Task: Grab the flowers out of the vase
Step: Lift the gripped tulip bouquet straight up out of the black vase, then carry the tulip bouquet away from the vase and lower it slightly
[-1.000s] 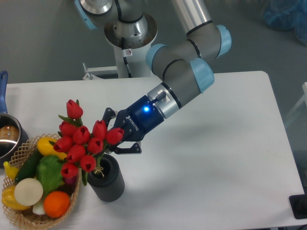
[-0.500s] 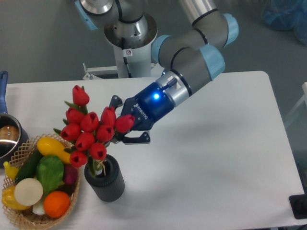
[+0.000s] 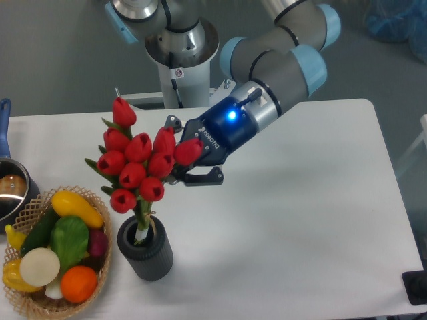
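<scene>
since the earlier frames the flowers (image 3: pixel 143 167) are being carried higher and a little to the right, and the end effector (image 3: pixel 181 165) is being raised with them, so more bare stem is being shown above the vase (image 3: pixel 148 251). the end effector is being kept closed on the bunch just behind the red buds, with its fingers partly hidden by them. the lifting step is judged to be in hand: the stem ends are still being held inside the mouth of the vase, so the pick is not yet being completed. for the next move, a further straight lift is being called for until the stems are clear of the thick rim, without the vase being dragged or tipped on the white surface (image 3: pixel 300 220). beside the vase, plastic fruit and vegetables are being held in a wicker basket (image 3: pixel 30 301), and a saucepan (image 3: pixel 9 190) is being cut off at the left edge, its contents being unclear.
</scene>
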Controlling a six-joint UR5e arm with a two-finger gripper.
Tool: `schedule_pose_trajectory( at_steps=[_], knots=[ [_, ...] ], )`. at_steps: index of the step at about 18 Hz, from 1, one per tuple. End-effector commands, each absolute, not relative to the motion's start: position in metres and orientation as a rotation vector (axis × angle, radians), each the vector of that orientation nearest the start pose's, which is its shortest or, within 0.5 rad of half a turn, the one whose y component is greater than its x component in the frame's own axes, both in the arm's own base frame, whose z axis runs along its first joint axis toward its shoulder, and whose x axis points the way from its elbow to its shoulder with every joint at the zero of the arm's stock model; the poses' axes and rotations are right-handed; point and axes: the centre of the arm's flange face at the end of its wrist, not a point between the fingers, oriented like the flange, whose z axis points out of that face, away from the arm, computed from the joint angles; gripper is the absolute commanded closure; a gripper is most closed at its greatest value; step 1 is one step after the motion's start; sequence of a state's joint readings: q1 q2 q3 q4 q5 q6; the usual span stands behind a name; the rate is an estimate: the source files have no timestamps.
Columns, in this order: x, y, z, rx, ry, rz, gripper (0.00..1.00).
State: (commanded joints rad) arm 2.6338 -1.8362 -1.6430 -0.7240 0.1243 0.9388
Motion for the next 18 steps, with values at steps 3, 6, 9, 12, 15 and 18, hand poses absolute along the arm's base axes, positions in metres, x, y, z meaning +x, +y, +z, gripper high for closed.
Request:
schedule_pose_trajectory(
  at_steps=[3,6,9,12,15,18],
  knots=[
    [-0.403,0.465,0.498,-1.672,0.274,-0.361,0.81],
    [-0.419,0.448,0.512,-1.688,0.271,-0.277,0.81],
    [-0.436,0.430,0.510,-1.763,0.235,-0.181,0.94],
    [-0.452,0.413,0.508,-1.814,0.205,-0.102,0.94],
    [-0.468,0.394,0.500,-1.813,0.253,-0.010,0.94],
    [-0.497,0.356,0.482,-1.801,0.328,0.139,0.94]
  ],
)
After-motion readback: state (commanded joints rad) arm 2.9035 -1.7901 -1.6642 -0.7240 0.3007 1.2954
